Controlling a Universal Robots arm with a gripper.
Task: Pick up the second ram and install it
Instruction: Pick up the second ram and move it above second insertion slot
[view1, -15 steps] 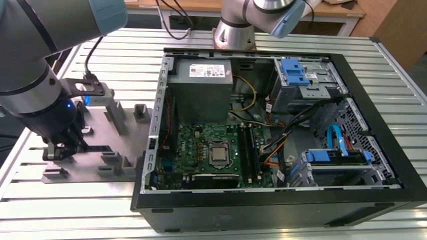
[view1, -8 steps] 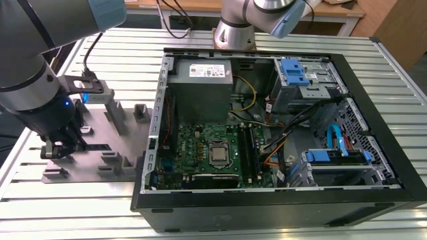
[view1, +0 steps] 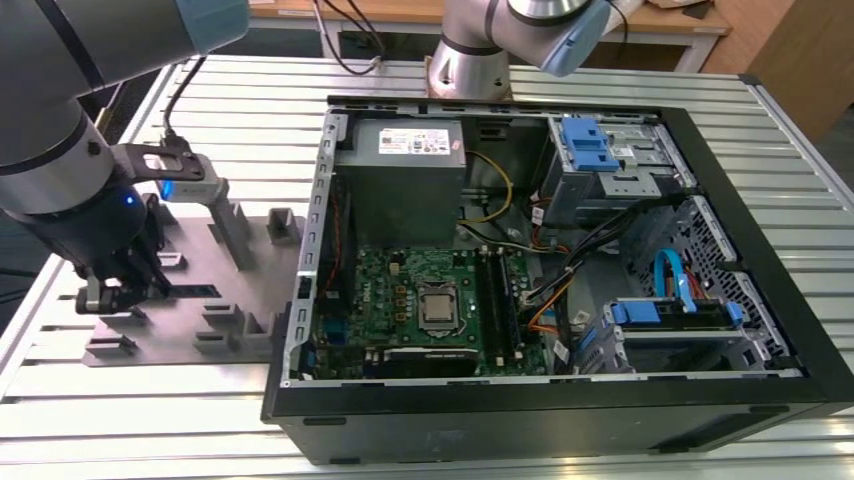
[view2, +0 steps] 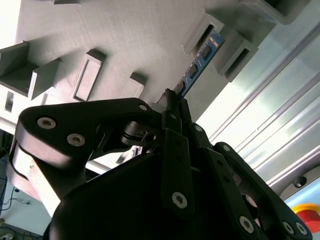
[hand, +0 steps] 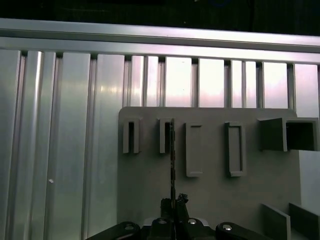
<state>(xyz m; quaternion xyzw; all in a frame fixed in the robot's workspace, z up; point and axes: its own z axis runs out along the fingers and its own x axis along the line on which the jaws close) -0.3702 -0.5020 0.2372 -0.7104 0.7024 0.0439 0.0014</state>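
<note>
One strip has my attention: the second ram (view2: 198, 63), which is held above the grey fixture plate (view2: 125, 40), with its far end free. In the first wrist view I see it edge-on as a thin dark line running straight to the pincer (hand: 173, 202). The pincer is pressed together on the near end of the strip, one finger (hand: 164, 204) on each side, holding it in the air above the plate. Slot blocks and empty rectangular pockets are spread below it on the plate. In the exterior view the arm hangs over the plate at that view's left, and the plate lies on the ribbed aluminium tabletop (view1: 134, 410). Just beside the plate, toward that view's right, the open computer case (view1: 534, 425) lies on its side with the green motherboard (view1: 394, 285) exposed inside. I can make out the strip itself from out there.
</note>
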